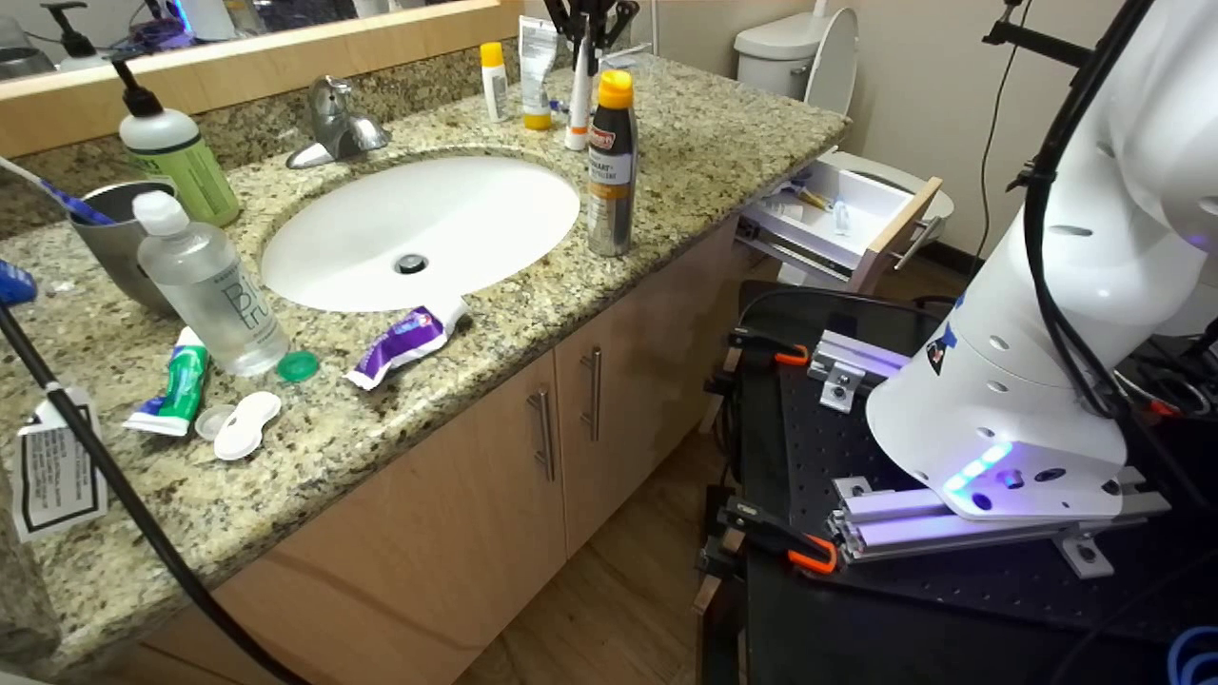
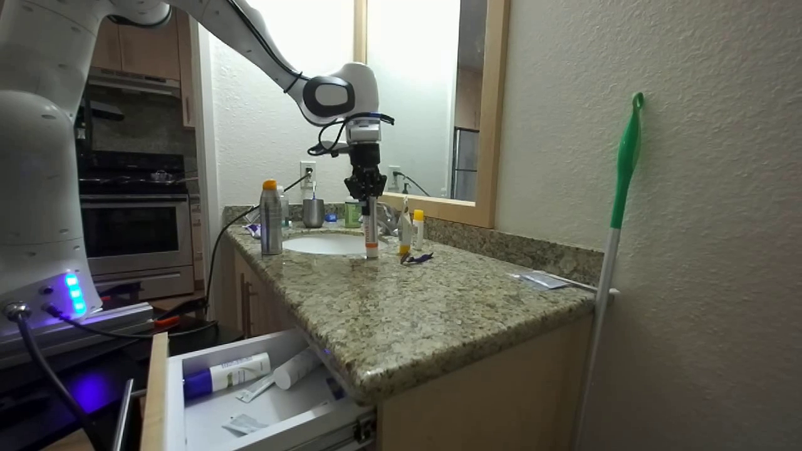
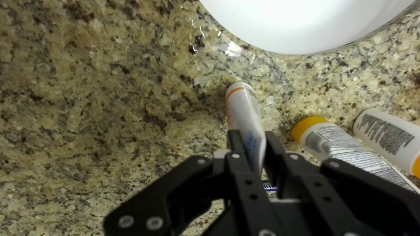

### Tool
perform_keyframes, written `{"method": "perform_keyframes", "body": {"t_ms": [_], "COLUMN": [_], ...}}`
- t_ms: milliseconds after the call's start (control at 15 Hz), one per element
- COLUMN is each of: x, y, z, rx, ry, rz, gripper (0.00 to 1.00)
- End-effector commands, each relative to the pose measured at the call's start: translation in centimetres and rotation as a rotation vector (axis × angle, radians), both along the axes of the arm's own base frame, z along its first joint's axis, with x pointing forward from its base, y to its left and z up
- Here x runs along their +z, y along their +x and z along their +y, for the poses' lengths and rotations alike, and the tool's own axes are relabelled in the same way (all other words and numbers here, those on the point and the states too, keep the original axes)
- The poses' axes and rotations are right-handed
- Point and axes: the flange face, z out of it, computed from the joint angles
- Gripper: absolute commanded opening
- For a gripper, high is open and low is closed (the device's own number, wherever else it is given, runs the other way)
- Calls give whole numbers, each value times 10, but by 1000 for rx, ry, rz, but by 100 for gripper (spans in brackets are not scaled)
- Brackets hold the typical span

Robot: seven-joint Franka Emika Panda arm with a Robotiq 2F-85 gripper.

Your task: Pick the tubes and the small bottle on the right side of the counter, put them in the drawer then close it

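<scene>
- Speckled tan-and-grey granite counter (image 2: 451, 307): a broad stretch of open stone runs from the upright items to the corner above the drawer.
- White oval ceramic basin (image 1: 419, 205): its rim curves near the held tube.
- Black two-fingered gripper (image 3: 252, 135): pointing down, jaws drawn in to a narrow gap, closed against both sides of a white squeeze tube with an orange band (image 3: 242, 106).
- Held tube: upright, cap end down at the counter top; contact with the stone cannot be confirmed.
- White squeeze tube with a yellow cap (image 3: 323, 141): near the held one, standing on its cap. Small white bottle with a yellow cap (image 3: 384, 131): upright just beside it.
- Tall grey metal can with an orange-yellow cap (image 1: 612, 181): upright between the held tube and the front edge, an obstruction on that side.
- Shallow wood-fronted drawer, white inside (image 2: 158, 388): pulled out; contains a blue-and-white cylinder (image 2: 229, 374), a white cylinder (image 2: 294, 368) partly under the counter, and a flat packet (image 2: 244, 424).
- Grey metal cup (image 1: 124, 243): holds a blue-and-white toothbrush (image 1: 81, 205).
</scene>
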Motion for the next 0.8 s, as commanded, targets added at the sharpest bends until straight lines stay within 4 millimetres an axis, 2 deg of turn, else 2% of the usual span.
{"method": "perform_keyframes", "body": {"t_ms": [0,133,267,533,733], "x": [7,22,52,118,157], "y": [-6,-14,-37,-103,-173], "z": [-4,-3,-3,-9,-22], "rx": [18,61,170,386,540], "ry": [17,32,48,31,0], "rz": [0,19,92,194,226], "gripper": [0,3,3,3,3]}}
